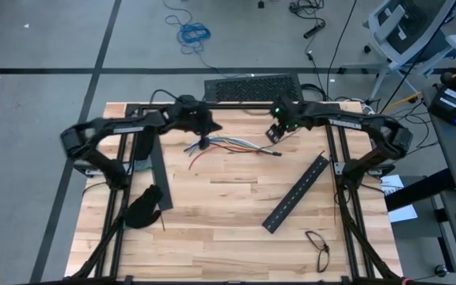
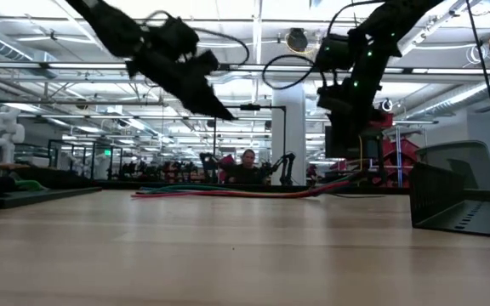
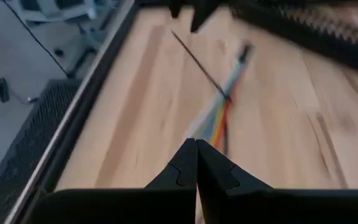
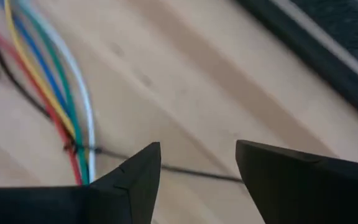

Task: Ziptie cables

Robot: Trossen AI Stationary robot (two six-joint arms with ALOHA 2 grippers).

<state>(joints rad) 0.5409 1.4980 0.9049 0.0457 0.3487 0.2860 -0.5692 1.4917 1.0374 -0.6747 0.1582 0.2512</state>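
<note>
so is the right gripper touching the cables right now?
Apart. The right wrist view shows the right gripper with its fingers open, a thin dark ziptie across the gap, the cables lying on the table beyond them, off to one side.

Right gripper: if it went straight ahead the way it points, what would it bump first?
Probably the wooden table. The right gripper is open, and a thin dark ziptie lies just ahead beside the cables. Depth is unclear.

Pale, matt butcher-block wood for the table (image 1: 228, 229). Smooth, glossy plastic sheathing on the cables (image 1: 236, 146). Matt black, slotted bar (image 1: 295, 192); soft dark cloth gloves (image 1: 143, 207).
</note>
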